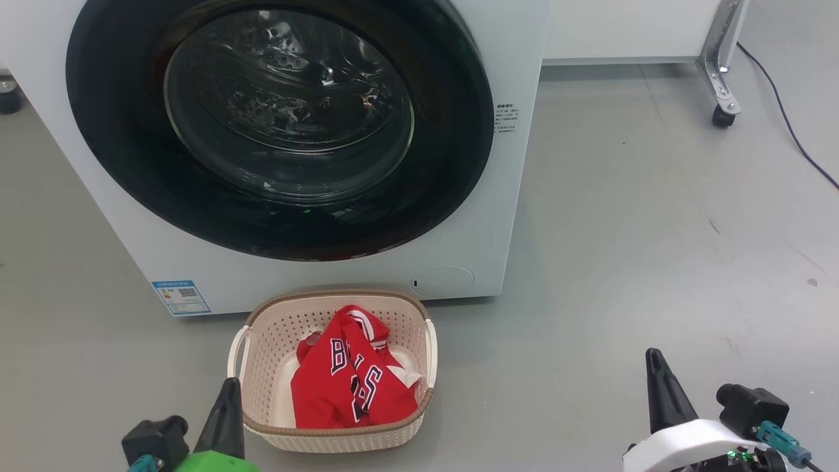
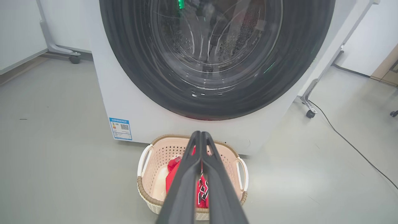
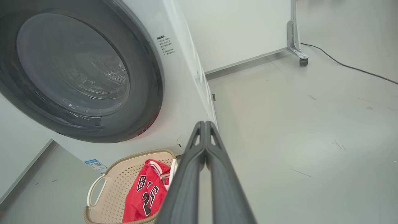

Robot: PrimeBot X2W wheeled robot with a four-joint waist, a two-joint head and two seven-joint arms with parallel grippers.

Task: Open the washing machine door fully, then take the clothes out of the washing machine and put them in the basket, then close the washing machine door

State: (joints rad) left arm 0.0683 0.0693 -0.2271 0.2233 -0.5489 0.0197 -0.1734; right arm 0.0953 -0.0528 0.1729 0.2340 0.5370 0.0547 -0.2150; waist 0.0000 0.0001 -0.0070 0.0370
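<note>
Status: washing machine door [image 1: 282, 124] closed flush. Clothes [image 1: 347, 387] heaped in basket [image 1: 341, 296], just before the machine's front base. Left gripper [image 1: 229, 387] pinched closed, empty, just beside basket's near-left corner — the nearer arm. Right gripper [image 1: 652, 359] likewise closed, empty, well apart rightward. Looks done.

Lab or test room: bare grey floor [image 1: 655, 229], white wheeled panel [image 1: 623, 29], loose cable [image 1: 790, 131], washing machine [image 1: 367, 275] standing alone.

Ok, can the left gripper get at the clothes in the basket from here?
Probably yes: the clothes lie uncovered in the open-topped basket, close beside the left gripper. Its jaws are shut, so they'd need opening first.
</note>
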